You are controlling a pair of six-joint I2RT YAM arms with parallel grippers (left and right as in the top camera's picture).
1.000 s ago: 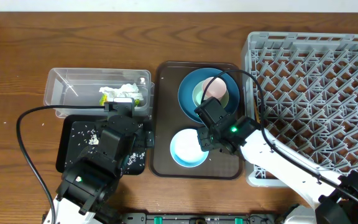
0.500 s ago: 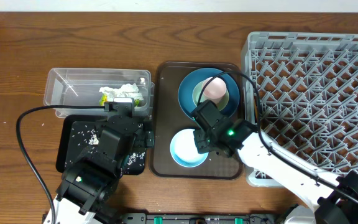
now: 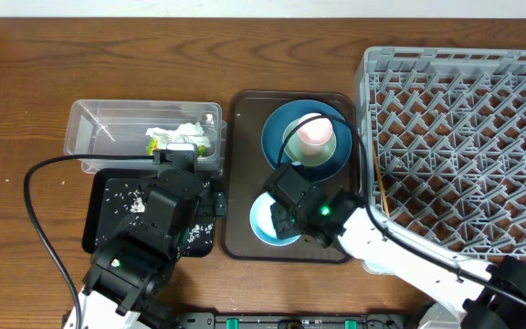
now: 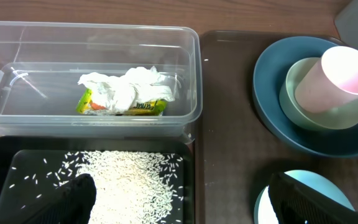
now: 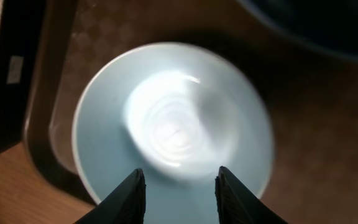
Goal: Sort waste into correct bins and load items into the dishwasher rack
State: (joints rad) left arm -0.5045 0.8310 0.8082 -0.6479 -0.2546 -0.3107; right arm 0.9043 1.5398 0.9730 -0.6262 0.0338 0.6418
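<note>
Light-blue bowl [image 5: 173,124] sits upright on the brown serving tray [image 3: 240,164], lower centre of the overhead frame, just below the dark-blue plate [image 3: 277,137]. Right gripper [image 5: 180,177] hovers over its near rim, jaws part-spread, pinching nothing. Risk, as we judge it: unless one finger drops inside the rim, closing may skid off the smooth lip and shove the bowl against the plate. Left gripper [image 4: 188,202] hangs wide open above the black tray [image 4: 5,168].

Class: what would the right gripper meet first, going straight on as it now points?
Probably the light-blue bowl on the brown tray, directly ahead of the right gripper; how far off is unclear.
</note>
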